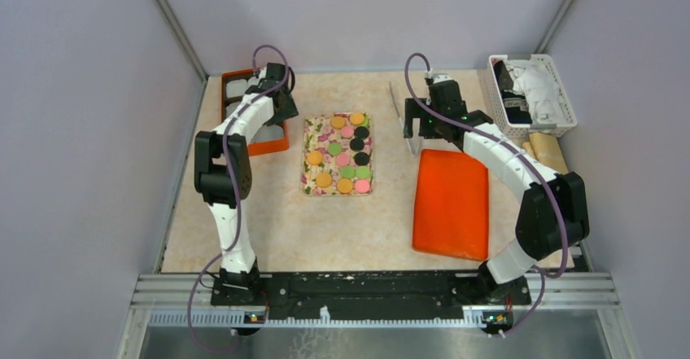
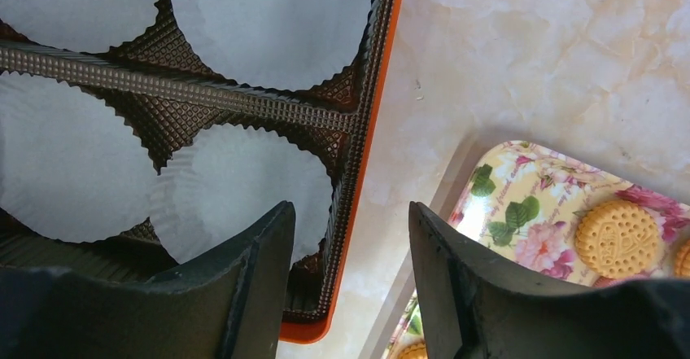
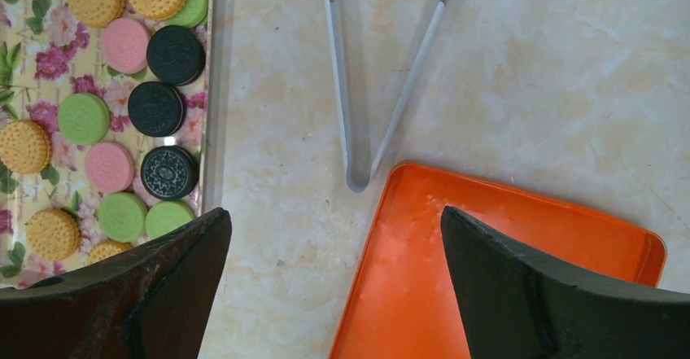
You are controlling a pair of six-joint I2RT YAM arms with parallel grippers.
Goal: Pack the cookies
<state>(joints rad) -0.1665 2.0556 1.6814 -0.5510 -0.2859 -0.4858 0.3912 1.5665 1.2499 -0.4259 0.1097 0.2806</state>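
The right gripper [image 3: 332, 212], spread and empty, hangs over the tongs [image 3: 355, 181] just right of the tray [image 3: 49, 59] holding the cookies [image 3: 155, 108], and would best close midway across both tong arms; the left gripper [image 2: 351, 212], also spread, hovers over the box [image 2: 368, 131] left of the tray.

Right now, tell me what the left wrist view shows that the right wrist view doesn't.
Only the left wrist: the orange-rimmed box with ridged brown dividers and white paper cups in its compartments.
Only the right wrist: the tongs, the orange lid, and the black cookies, pink cookies and green cookies.
Both: the floral tray, tan cookies lying on it, and the marbled table.
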